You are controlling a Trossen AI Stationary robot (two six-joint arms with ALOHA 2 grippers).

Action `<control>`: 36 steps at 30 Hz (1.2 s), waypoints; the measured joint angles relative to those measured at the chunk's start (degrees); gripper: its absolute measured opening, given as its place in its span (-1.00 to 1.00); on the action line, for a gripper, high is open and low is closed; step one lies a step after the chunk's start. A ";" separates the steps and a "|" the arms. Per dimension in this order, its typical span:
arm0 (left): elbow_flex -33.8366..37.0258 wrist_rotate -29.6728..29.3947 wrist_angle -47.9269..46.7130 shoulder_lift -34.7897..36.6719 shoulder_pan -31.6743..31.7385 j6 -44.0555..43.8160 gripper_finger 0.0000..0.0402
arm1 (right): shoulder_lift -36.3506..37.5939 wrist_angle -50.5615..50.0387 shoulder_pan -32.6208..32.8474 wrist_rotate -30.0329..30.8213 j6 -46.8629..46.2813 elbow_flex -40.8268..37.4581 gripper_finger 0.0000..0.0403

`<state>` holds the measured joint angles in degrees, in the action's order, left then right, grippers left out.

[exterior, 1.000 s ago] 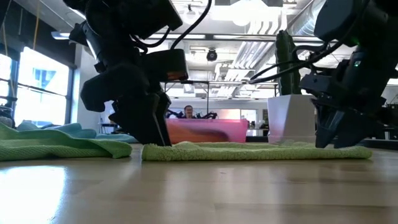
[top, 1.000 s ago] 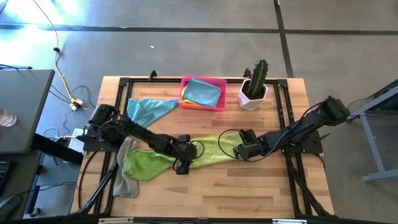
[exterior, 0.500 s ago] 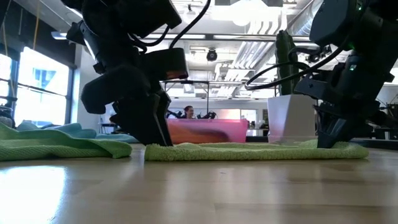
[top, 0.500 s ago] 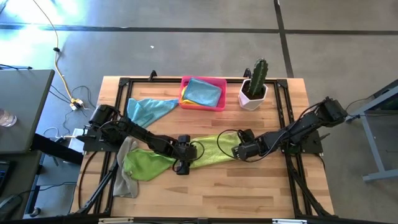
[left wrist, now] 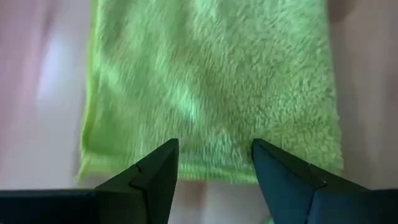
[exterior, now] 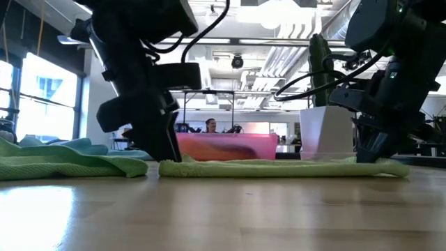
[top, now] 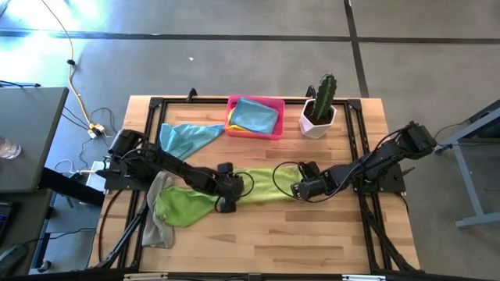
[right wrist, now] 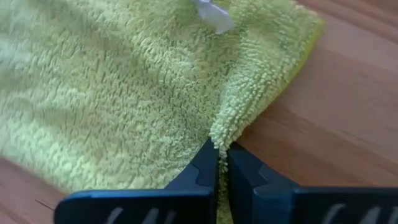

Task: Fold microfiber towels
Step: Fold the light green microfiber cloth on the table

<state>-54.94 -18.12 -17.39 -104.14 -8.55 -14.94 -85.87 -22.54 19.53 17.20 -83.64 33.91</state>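
Two grippers work one lime green towel [top: 262, 186], spread flat mid-table between them. Right gripper [right wrist: 222, 163] pinches towel's edge, fingers closed on fold of pile, probably to anchor or lift that end. Left gripper [left wrist: 214, 163] hovers over opposite edge, fingers half open, nothing held, likely lining up for grasp. Second green towel [top: 181, 204] lies bunched beside left arm, blue towel [top: 186, 137] behind it; another rests in pink tray [top: 275, 129], fold unclear.
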 joint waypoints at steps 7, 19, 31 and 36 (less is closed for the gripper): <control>-0.41 -1.80 -8.75 0.29 0.32 -4.03 -0.03 | 0.24 -4.66 -0.11 -1.61 0.02 1.82 -1.00; -2.50 2.18 -2.77 -0.22 -2.06 -0.97 -0.03 | 0.31 -15.76 -0.06 -5.33 2.49 8.06 -1.00; -5.20 -4.21 -1.05 -0.07 -3.31 6.85 -0.02 | 0.16 -15.29 -0.11 -5.81 3.09 7.15 -1.00; -5.20 -9.91 -9.36 0.00 -2.87 5.66 -0.02 | 0.20 -19.66 -0.06 -8.77 2.68 7.91 -1.00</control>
<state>-60.14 -28.03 -26.75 -104.14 -11.42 -9.28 -85.66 -42.20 19.47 8.43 -80.95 41.82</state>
